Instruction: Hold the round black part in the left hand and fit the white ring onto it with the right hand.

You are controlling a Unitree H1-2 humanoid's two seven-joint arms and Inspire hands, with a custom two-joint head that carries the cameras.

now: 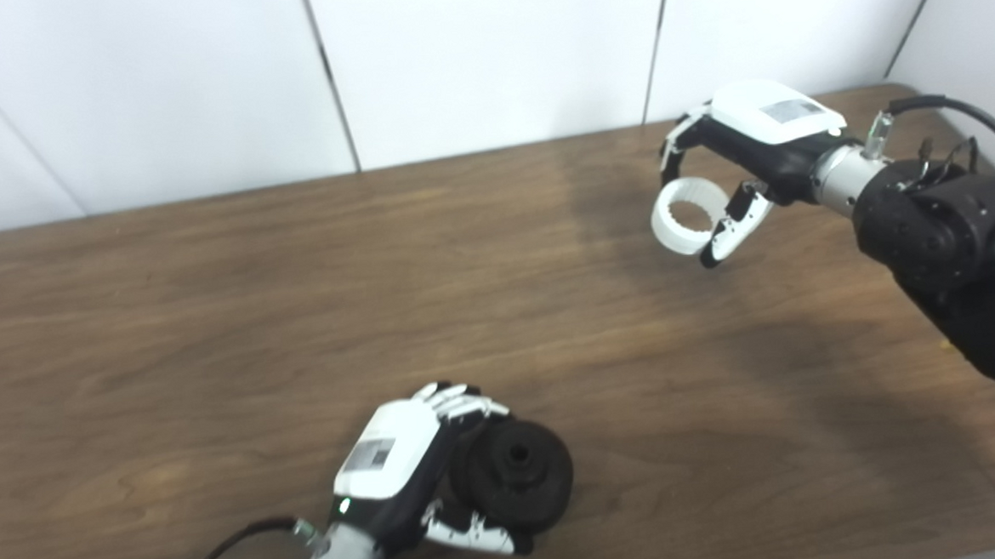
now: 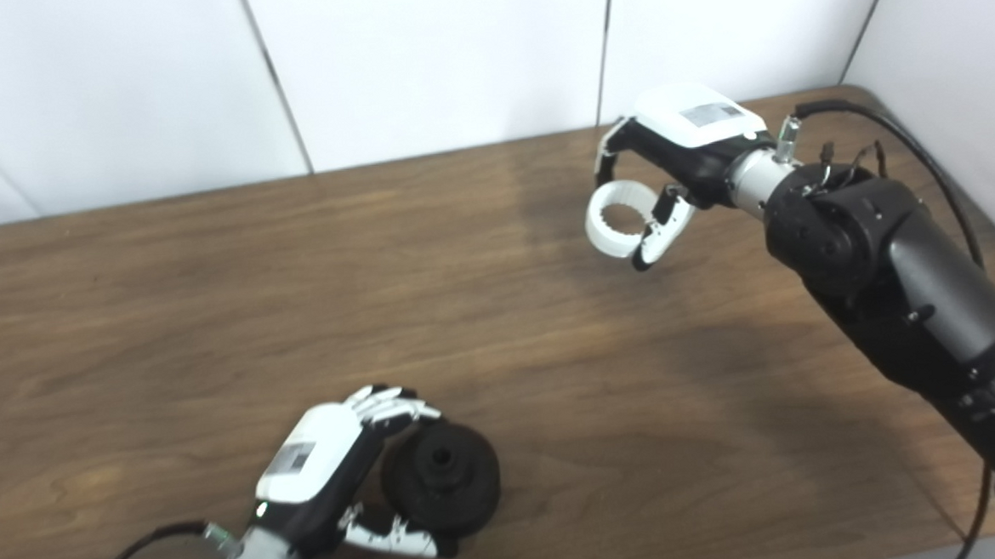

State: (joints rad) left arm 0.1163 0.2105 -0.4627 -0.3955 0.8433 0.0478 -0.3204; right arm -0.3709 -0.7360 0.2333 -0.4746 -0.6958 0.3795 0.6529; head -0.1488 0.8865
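Black and round, the part [image 1: 514,474] sits low on the wooden table [image 1: 210,329], near its front edge, and your left hand [image 1: 405,467] is wrapped around it, fingers over the top and thumb below, so its holed face turns up and outward, probably to receive the ring. Your right hand [image 1: 743,169] hangs near the table's far right corner with fingers curled around the white ring [image 1: 687,217]; whether they pinch it or only cage it, and whether it has left the table, you cannot tell. Ring and part are well apart, the ring far back and to the right.
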